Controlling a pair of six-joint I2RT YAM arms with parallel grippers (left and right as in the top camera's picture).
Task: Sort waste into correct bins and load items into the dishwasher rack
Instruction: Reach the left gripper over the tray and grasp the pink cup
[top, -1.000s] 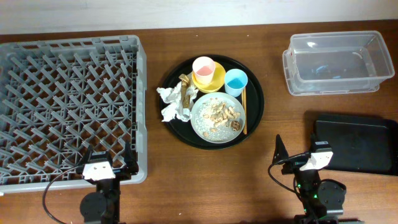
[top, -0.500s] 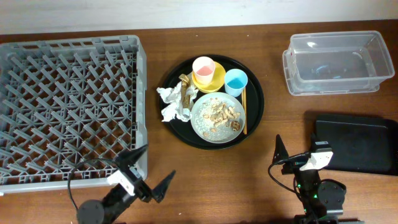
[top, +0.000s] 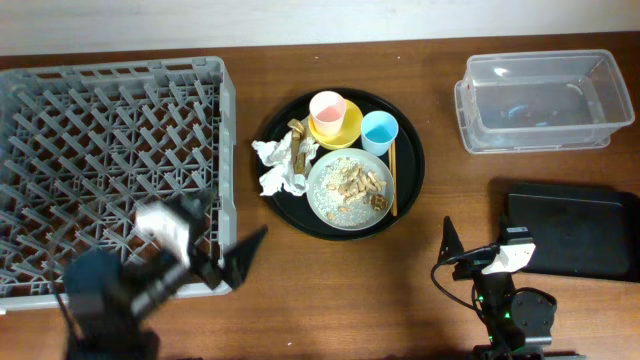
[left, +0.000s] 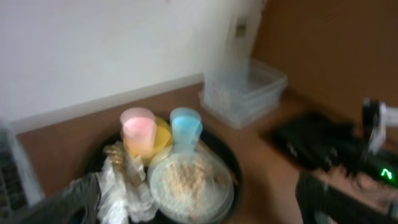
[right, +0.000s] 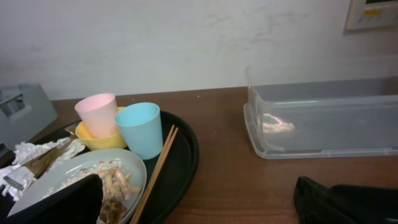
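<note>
Plate (top: 348, 190) with scraps (top: 358, 180), pink cup (top: 327, 106), blue cup (top: 379, 130) and napkins (top: 280, 166): all on tray (top: 409, 170), dead ahead of my left jaws, ahead-left of my right jaws. Both jaws wide open, empty. Rack (top: 100, 150) beside left jaws; black bin (top: 575, 232) beside right jaws.

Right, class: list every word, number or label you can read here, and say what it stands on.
No text can be read in any view.
Wall panel: yellowish label, too small to read.
Green light: blurred, no legible sign.
</note>
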